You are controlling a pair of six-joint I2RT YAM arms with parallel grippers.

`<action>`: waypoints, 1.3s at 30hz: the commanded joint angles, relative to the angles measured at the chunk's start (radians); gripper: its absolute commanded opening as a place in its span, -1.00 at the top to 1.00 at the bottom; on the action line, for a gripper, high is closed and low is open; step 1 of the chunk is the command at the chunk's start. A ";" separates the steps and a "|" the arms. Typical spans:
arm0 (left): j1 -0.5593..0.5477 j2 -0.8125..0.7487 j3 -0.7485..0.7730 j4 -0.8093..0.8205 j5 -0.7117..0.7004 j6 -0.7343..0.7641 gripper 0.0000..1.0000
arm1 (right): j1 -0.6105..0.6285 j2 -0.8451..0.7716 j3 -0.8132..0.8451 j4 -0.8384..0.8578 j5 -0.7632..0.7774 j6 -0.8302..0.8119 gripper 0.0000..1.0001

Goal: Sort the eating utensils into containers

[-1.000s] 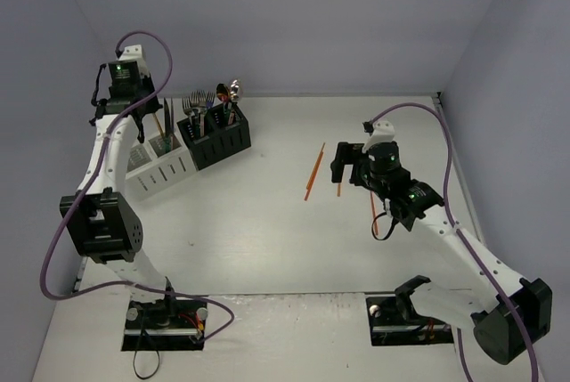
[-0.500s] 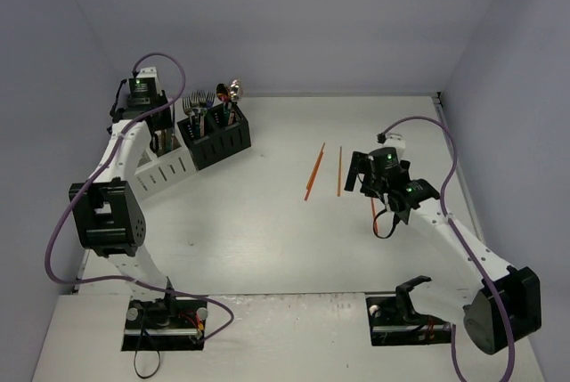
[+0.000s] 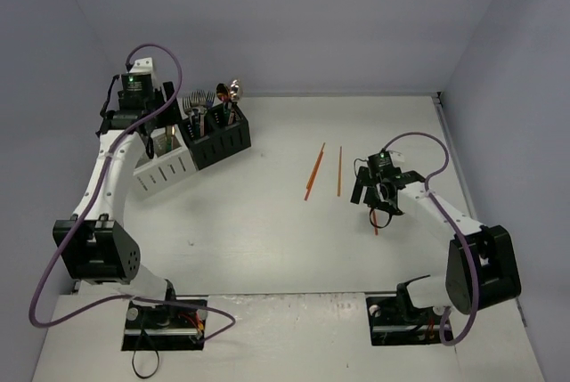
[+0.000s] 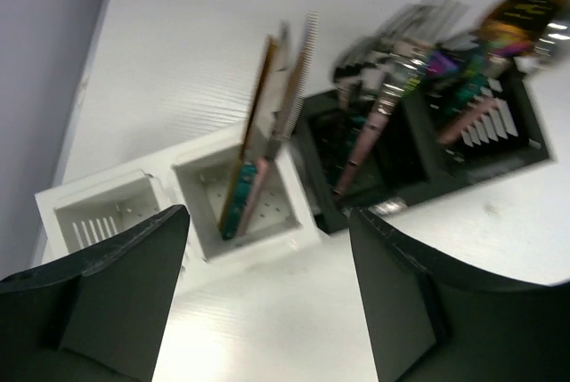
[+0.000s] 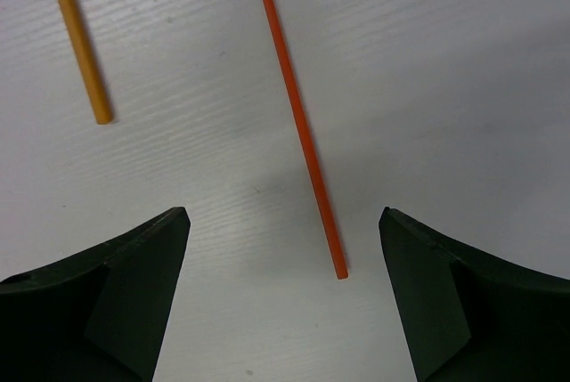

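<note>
The right pincer [image 5: 283, 222], released and empty, hangs low over the worktop [image 3: 267, 231]. We see a thin red-orange stick [image 5: 298, 115] lying flat between its spread fingers, touching neither. A paler orange stick [image 5: 78, 44] lies apart to one side. At the far left corner, the left pincer [image 4: 267, 217], likewise released and empty, hovers above the white caddy [image 4: 116, 213]. One of its compartments holds two slim utensils [image 4: 254, 177], one of them serrated. Just beside it, the black caddy [image 4: 481, 146] holds forks [image 3: 198, 100] and spoons.
</note>
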 commanded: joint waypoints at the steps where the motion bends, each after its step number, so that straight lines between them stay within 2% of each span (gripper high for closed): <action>1: -0.083 -0.126 0.027 -0.062 0.038 -0.021 -0.40 | -0.009 0.070 0.000 -0.014 -0.012 0.015 -0.60; 6: -0.188 -0.199 -0.050 -0.068 0.091 -0.042 -0.40 | -0.009 0.134 0.001 -0.008 -0.023 0.002 -0.32; 7: -0.223 -0.216 -0.081 -0.067 0.108 -0.053 -0.39 | -0.009 0.146 -0.003 -0.005 -0.024 0.000 -0.20; 15: -0.362 -0.227 -0.144 -0.054 0.162 -0.111 -0.40 | -0.009 0.219 -0.030 0.040 -0.060 -0.008 0.03; 20: -0.442 -0.197 -0.135 -0.033 0.173 -0.149 -0.40 | -0.005 0.233 -0.044 0.062 -0.065 -0.027 0.61; 24: -0.474 -0.173 -0.133 0.045 0.253 -0.229 -0.40 | -0.002 0.203 -0.045 0.074 -0.068 -0.034 1.00; 30: -0.568 -0.095 -0.069 0.117 0.312 -0.296 -0.40 | 0.032 0.048 -0.008 0.087 -0.106 -0.092 1.00; 36: -0.638 -0.017 -0.027 0.241 0.370 -0.372 -0.40 | 0.212 -0.196 0.032 0.170 -0.135 -0.235 1.00; 39: -0.664 0.011 -0.020 0.311 0.384 -0.406 -0.40 | 0.257 -0.298 0.028 0.239 -0.250 -0.271 1.00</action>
